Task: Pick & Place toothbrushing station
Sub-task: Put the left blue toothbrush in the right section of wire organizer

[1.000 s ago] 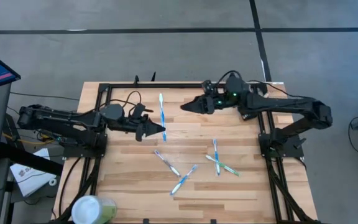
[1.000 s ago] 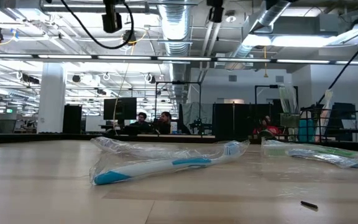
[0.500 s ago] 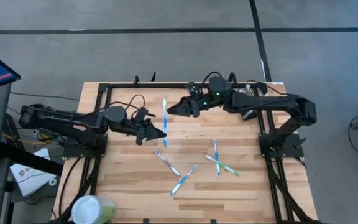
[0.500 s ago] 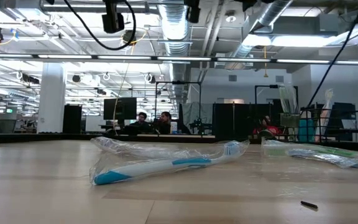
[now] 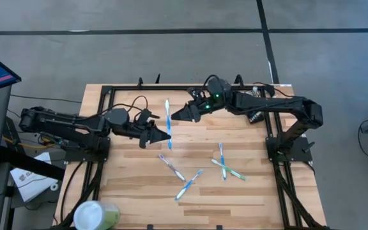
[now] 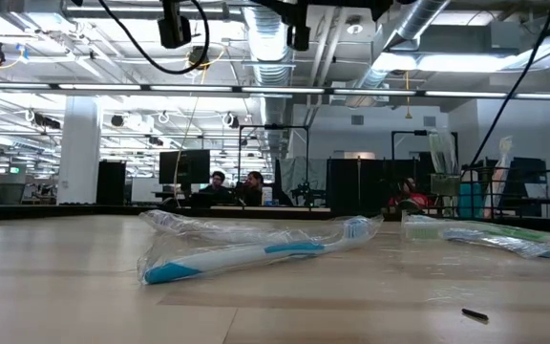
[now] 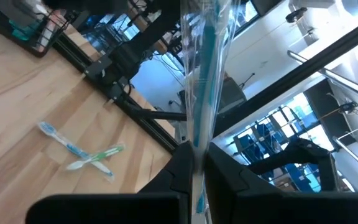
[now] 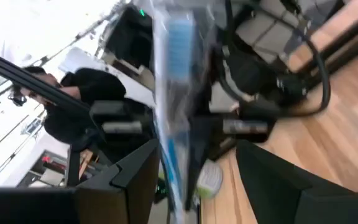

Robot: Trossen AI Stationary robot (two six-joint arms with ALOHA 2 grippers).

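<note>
Left wrist view shows the fingers of the left gripper (image 7: 195,167) clamped on the lower end of a wrapped toothbrush (image 7: 204,74), which stands up from them. In the right wrist view, the fingers (image 8: 135,177) of the right gripper are apart, with the same toothbrush between them. From above, both grippers meet at the upper middle of the desk (image 5: 126,185). Four more toothbrushes (image 5: 189,184) lie in the lower middle, and a green cup (image 5: 95,216) stands at the lower left. The dark holder (image 7: 35,36) at the upper left of the left wrist frame is perhaps the toothbrushing station.
</note>
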